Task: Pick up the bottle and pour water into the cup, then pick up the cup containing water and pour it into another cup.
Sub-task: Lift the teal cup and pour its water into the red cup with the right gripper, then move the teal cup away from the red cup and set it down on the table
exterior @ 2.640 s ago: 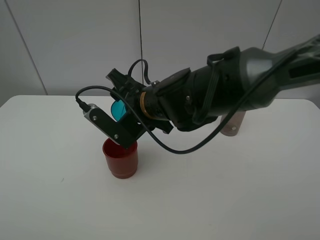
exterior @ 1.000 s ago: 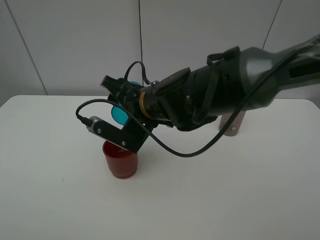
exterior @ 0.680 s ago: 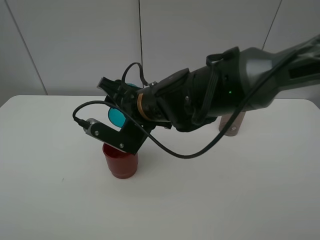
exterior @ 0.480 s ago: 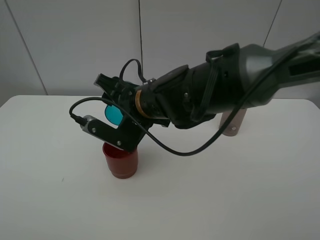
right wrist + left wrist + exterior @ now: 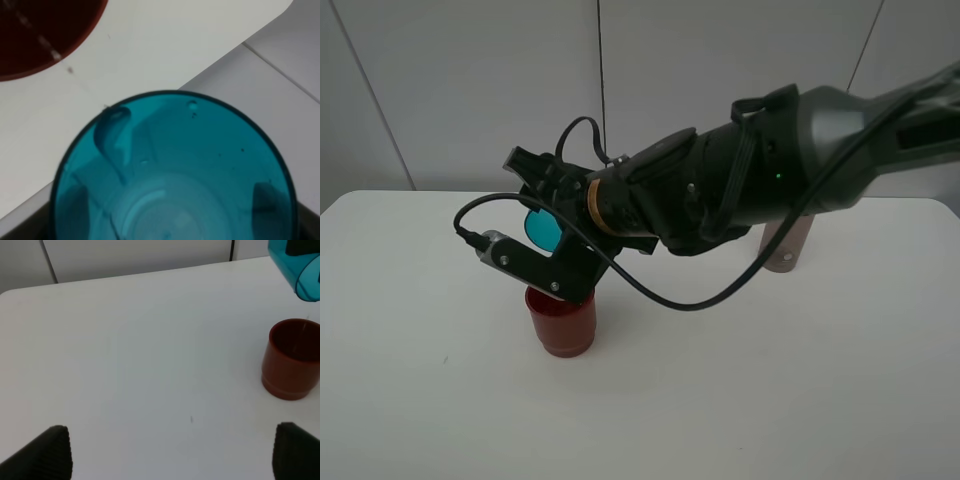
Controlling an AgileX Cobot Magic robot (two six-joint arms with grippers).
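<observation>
Room: pale grey wall panels (image 5: 470, 90) with dark vertical seams stand behind the table.
Table: white, matte table (image 5: 770, 400), its far edge meeting the wall; a tiny dark speck lies on the left part, otherwise only the cups and the bottle show on it.
Left claw: only the two ribbed black fingertips (image 5: 47, 455) show in the left wrist view, standing wide apart over bare table, holding nothing.
Red cup: the red cup (image 5: 561, 320) stands upright left of the table's middle, mouth up; a thin streak of water falls into it in the wrist views.
Teal cup: the teal cup (image 5: 544, 229) is held in the air, tipped steeply with its mouth turned downward, just above the red cup and apart from it; droplets cling to its inner wall in the right wrist view.
Right claw: the right claw (image 5: 548, 232) reaches across the middle from the right, its jaws pinching the teal cup; a black cable (image 5: 680, 295) loops under the arm.
Bottle: the grey-brown bottle (image 5: 788, 245) stands near the far edge, right of the middle, mostly hidden behind the arm.
</observation>
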